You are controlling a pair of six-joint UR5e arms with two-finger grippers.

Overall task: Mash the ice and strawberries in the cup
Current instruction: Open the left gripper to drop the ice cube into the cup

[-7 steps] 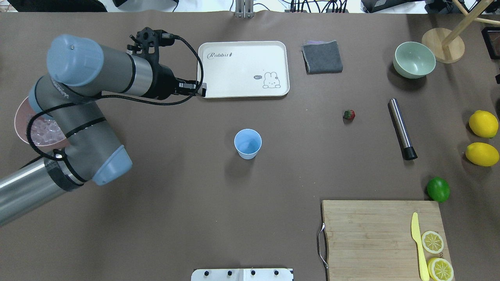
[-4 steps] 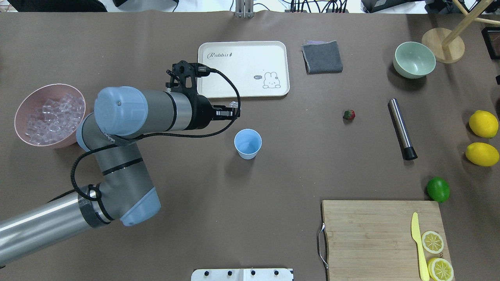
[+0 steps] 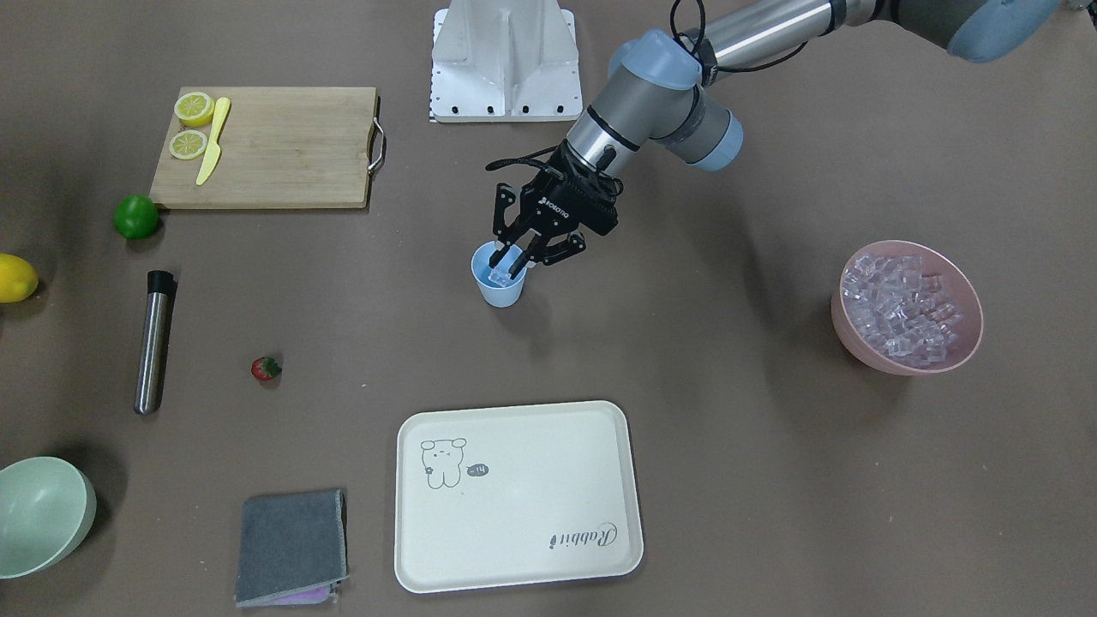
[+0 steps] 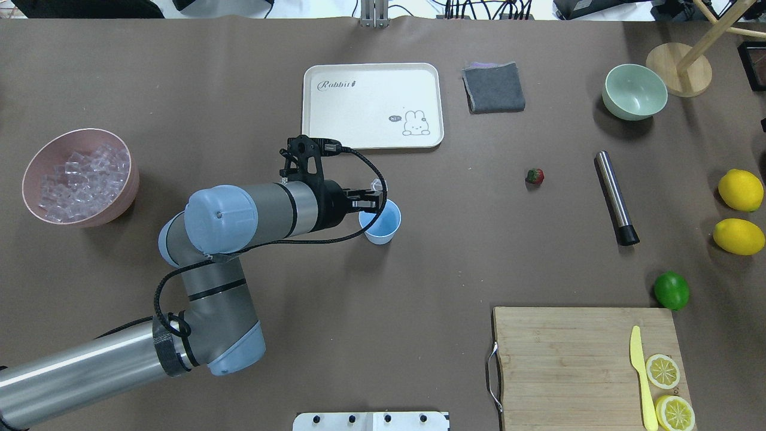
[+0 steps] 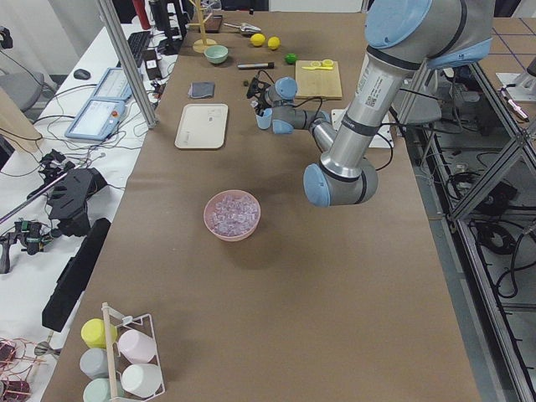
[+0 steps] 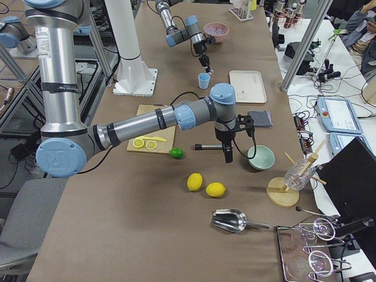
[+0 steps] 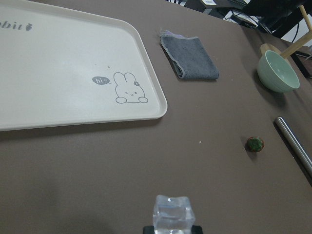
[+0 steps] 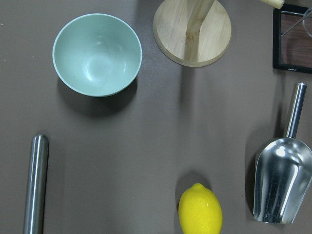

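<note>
My left gripper [image 4: 376, 201] is shut on one clear ice cube [image 3: 500, 276], held over the mouth of the light blue cup [image 4: 386, 226] at mid-table. The cube fills the bottom of the left wrist view [image 7: 173, 213]. A heap of ice [image 3: 900, 308] lies in the pink bowl [image 4: 133, 179] on my left. The small red strawberry [image 4: 535, 176] lies on the table right of the cup and shows in the left wrist view [image 7: 254, 144]. My right gripper [image 6: 228, 154] shows only in the exterior right view, above the steel muddler; it is open.
A white rabbit tray [image 4: 335, 120] lies behind the cup, with a grey cloth [image 4: 494, 88] and pale green bowl [image 4: 634, 93] to its right. The steel muddler [image 4: 615, 196], two lemons [image 4: 740, 190], a lime [image 4: 671, 290] and a cutting board [image 4: 556, 359] lie on the right.
My left arm has swung from beside the tray's left edge to the cup, carrying the ice cube. The pink bowl is now uncovered.
</note>
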